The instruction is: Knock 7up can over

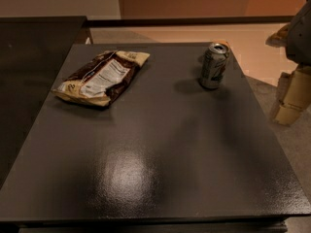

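Note:
The 7up can (214,65), silvery-white with green and red marks and a silver top, stands upright near the far right corner of the dark table (160,154). My gripper (291,98) hangs off the table's right side, at the right edge of the view. It is to the right of the can, a little nearer to me, and well apart from it. Part of the arm (299,30) shows above it.
A brown-and-cream snack bag (102,76) lies flat at the far left of the table. A speck of orange (225,43) shows just behind the can's top. A dark counter (34,47) adjoins the left side. Pale floor lies beyond the right edge.

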`<state>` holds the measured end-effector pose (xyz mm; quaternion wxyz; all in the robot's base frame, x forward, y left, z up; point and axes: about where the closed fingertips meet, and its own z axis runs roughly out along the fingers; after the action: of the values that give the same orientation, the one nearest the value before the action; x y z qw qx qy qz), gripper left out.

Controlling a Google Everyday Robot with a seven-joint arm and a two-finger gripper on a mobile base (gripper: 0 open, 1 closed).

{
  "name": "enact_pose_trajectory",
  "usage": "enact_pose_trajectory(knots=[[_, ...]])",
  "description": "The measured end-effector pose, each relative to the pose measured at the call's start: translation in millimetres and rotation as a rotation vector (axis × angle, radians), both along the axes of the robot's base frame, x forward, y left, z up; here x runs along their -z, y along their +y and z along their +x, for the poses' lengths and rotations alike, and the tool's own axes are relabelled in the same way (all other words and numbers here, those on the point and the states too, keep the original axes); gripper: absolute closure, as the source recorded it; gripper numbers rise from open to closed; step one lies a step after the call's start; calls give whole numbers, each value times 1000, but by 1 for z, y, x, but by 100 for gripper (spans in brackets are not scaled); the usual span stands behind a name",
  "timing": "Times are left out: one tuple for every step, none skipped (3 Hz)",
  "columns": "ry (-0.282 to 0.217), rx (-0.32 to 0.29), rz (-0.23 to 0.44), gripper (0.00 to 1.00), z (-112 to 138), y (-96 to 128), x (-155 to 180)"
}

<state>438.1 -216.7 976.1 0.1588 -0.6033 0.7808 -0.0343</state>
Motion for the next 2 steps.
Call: enact_pose_trajectory(knots=[[0,0,0,0,0,0,0],[3,-2,43,0,13,4,2]])
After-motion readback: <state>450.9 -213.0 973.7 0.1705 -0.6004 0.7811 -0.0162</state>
